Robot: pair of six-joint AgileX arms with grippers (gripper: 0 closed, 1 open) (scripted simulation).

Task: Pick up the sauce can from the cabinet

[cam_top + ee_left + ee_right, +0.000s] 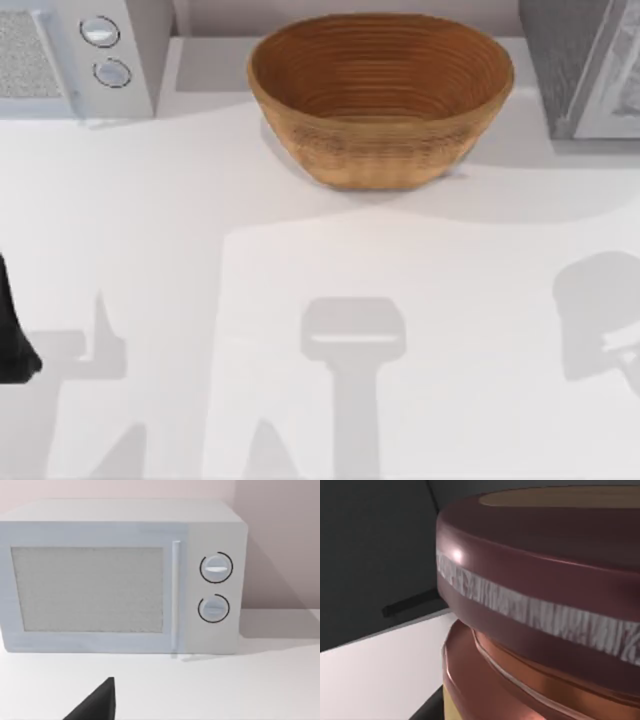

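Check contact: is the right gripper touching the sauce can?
Cannot tell. The right wrist view has the sauce can very close, but no contact line or gap is visible.

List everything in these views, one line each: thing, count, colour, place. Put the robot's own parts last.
woven bowl: one, brown, back centre of the table.
microwave: one, pale grey-white with two round dials, back left corner of the table; door shut.
cabinet: one, grey, back right corner of the table.
sauce can: one, dark maroon top with a tan patch and a silvery band, orange-tan body below, very close to the right wrist camera, dark cabinet wall behind it.
table: one, white, under everything.
left arm: one, black, at the table's left edge.
left gripper: a black fingertip shows in the left wrist view, facing the microwave.
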